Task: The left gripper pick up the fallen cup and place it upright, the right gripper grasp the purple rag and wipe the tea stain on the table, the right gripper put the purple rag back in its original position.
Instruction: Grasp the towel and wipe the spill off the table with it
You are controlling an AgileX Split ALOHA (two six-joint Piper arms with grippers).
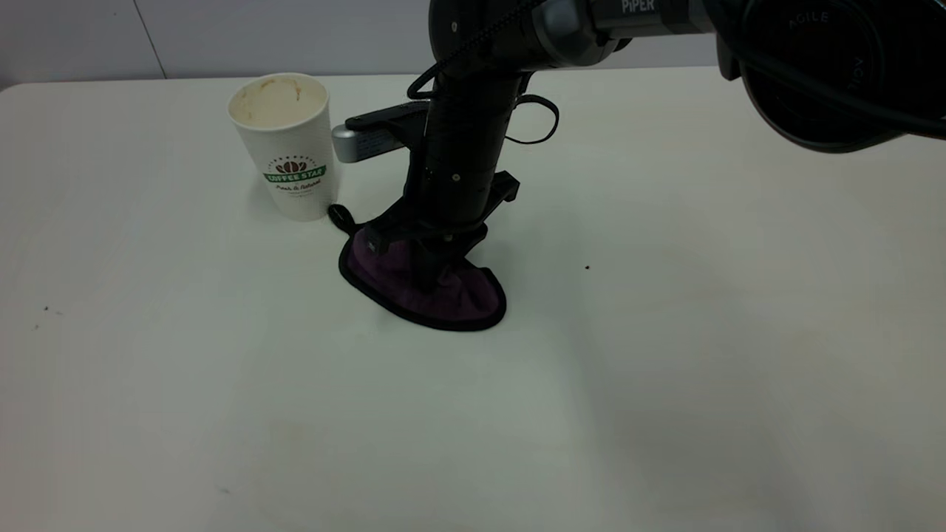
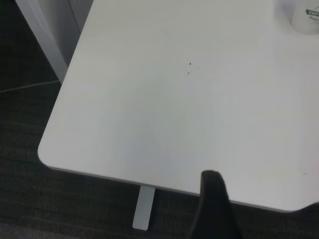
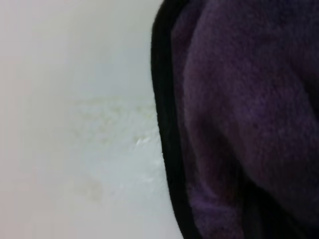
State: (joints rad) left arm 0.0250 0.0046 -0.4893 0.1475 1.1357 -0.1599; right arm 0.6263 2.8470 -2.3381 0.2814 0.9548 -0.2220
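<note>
Exterior view: purple rag (image 1: 436, 292) under right gripper (image 1: 425, 258).

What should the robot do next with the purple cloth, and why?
Probably slide the purple rag back over the faint smear of the tea stain on the table. The right gripper presses the rag down beside the upright cup, and the smear lies just past its black edge.

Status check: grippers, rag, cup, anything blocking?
Right gripper down on purple rag, pressing it to table. Left gripper off table edge, idle. Cup upright beside rag. Nothing blocking.
</note>
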